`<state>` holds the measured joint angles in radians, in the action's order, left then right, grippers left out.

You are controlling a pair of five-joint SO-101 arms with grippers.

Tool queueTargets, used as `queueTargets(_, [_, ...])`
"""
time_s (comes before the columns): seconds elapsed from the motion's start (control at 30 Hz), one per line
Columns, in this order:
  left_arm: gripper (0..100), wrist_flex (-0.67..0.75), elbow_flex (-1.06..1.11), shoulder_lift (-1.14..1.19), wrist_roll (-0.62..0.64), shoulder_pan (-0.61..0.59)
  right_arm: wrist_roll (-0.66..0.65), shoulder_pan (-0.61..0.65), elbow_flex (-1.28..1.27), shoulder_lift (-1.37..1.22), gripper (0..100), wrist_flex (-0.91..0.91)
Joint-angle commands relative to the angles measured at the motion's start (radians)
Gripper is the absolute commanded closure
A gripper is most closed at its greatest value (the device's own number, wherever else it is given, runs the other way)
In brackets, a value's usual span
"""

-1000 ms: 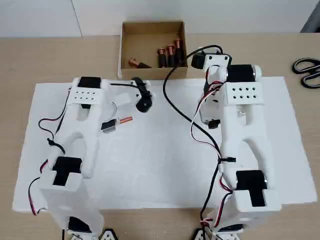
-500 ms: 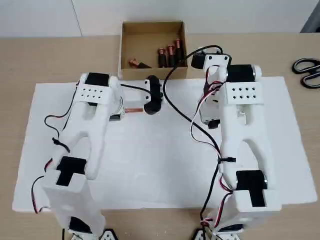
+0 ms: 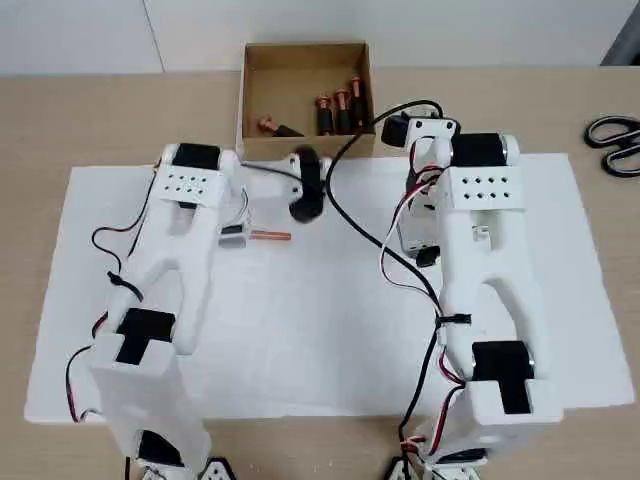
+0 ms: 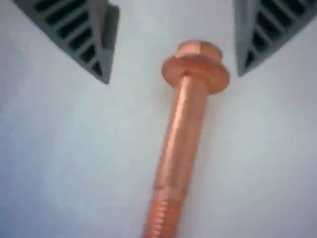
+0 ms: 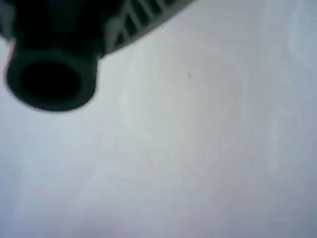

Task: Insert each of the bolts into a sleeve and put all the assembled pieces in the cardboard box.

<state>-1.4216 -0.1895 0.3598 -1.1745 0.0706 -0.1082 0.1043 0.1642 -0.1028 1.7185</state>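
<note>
While the left gripper (image 3: 234,237) hangs low over the white sheet (image 3: 320,330), the high view shows a copper bolt (image 3: 270,236) lying flat on the sheet just beside it. The bolt is in front of the cardboard box (image 3: 243,100), where several assembled pieces (image 3: 338,112) lie. The right gripper (image 3: 425,250) sits over the sheet near the box's right front corner, and scissors (image 3: 612,132) lie on the table (image 3: 100,120) at the far right.

From the left wrist, the two grey fingers (image 4: 84,34) stand spread wide. The bolt's flanged head is between their tips and touches neither, and its shank runs away along the sheet.

From the right wrist, that gripper's ribbed finger (image 5: 143,17) pinches a black sleeve (image 5: 49,82), whose open end juts out above the sheet.
</note>
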Motion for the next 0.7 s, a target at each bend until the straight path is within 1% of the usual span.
queueTargets(0.0, [84, -0.044, -0.151, -0.012, 0.23, -0.025, -0.012, 0.001, 0.002, 0.053, 99.5, -0.002])
queueTargets(0.1, [84, -0.097, -0.286, -0.012, 0.532, -0.046, -0.012, 0.002, 0.002, 0.054, 99.5, -0.004])
queueTargets(0.17, [84, -0.163, -0.377, -0.012, 0.744, -0.058, -0.012, 0.002, 0.003, 0.054, 99.5, -0.004])
queueTargets(0.3, [84, -0.308, -0.513, -0.012, 1.227, -0.06, -0.012, 0.002, 0.003, 0.056, 99.5, -0.004])
queueTargets(0.33, [84, -0.331, -0.53, -0.012, 1.33, -0.058, -0.012, 0.002, 0.003, 0.056, 99.5, -0.004])
queueTargets(0.4, [84, -0.325, -0.549, -0.012, 1.517, -0.052, -0.011, 0.004, 0.003, 0.058, 99.5, -0.004])
queueTargets(0.5, [84, -0.31, -0.549, -0.003, 1.798, -0.08, -0.009, 0.004, 0.003, 0.061, 99.5, -0.002])
queueTargets(0.6, [84, -0.307, -0.49, -0.003, 2.231, -0.103, -0.008, 0.004, 0.003, 0.061, 99.5, -0.002])
queueTargets(0.63, [84, -0.301, -0.467, -0.003, 2.328, -0.103, -0.008, 0.004, 0.003, 0.061, 99.5, -0.001])
queueTargets(0.67, [84, -0.287, -0.443, 0.0, 2.363, -0.094, -0.008, 0.004, 0.002, 0.061, 99.5, -0.001])
